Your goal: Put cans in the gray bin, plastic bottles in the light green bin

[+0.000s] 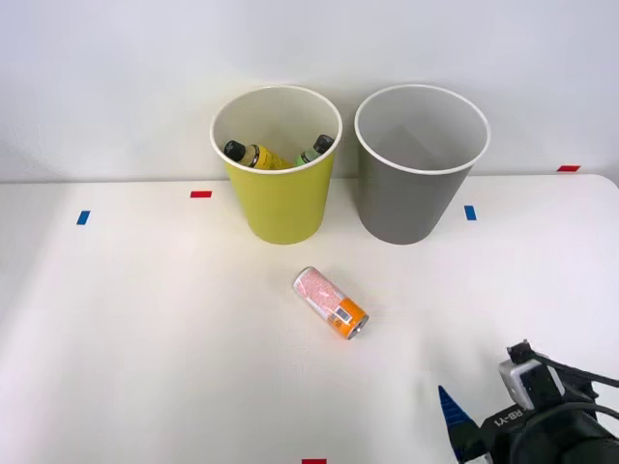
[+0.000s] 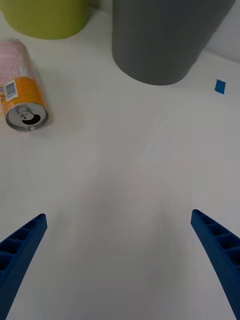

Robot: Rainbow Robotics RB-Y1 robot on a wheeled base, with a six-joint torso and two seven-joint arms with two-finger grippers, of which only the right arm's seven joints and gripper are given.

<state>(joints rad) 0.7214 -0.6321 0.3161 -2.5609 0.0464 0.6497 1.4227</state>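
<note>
the can lies on its side on the white table, alone in the open space in front of the two bins. its pink-and-white half points toward about 11 o'clock in the front view and its orange half, with the white barcode label, toward 5 o'clock; the silver end with the pull tab faces the wrist camera. at 11 o'clock from the can stands the light green bin, upright, with the two plastic bottles already inside it (dark caps up, leaning against the inner wall). at 1 o'clock from the can stands the gray bin, upright, just beside the green one but not touching it.

the right gripper sits low over the table at roughly 4 o'clock from the can, well apart from it. its blue ribbed fingers are spread wide with only bare table between them.
</note>
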